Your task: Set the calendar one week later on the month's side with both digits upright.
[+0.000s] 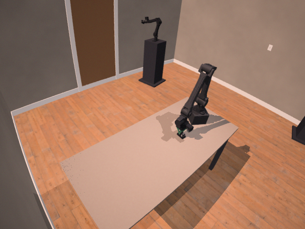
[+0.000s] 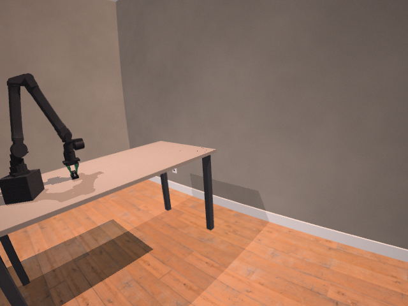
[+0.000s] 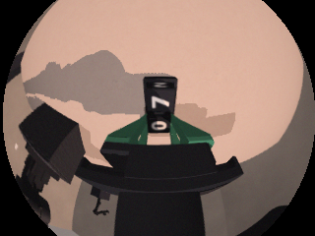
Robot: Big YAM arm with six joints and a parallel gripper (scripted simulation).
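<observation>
The calendar point(image 1: 181, 135) point(image 2: 74, 174) point(image 3: 167, 90) is a small dark block under my gripper. Whether it touches the table is too small to tell. In the wrist view its visible side shows a white 7 point(image 3: 160, 102) and a white 0 point(image 3: 158, 125), both turned sideways in the picture. A pale N-like mark point(image 3: 160, 85) lies beyond the 7. My gripper point(image 1: 180, 133) point(image 2: 73, 171) point(image 3: 158, 117) points down, its green fingers against both long sides of the calendar around the 0. It is shut on the calendar; whether on a cube or the tray is unclear. The calendar's other sides are hidden.
The table point(image 1: 137, 167) point(image 2: 131, 161) stretches away from the arm's black base block point(image 1: 199, 117) point(image 2: 23, 185). The arm's shadow falls around the calendar. A second arm stands on a dark pedestal point(image 1: 154, 61) on the floor behind the table.
</observation>
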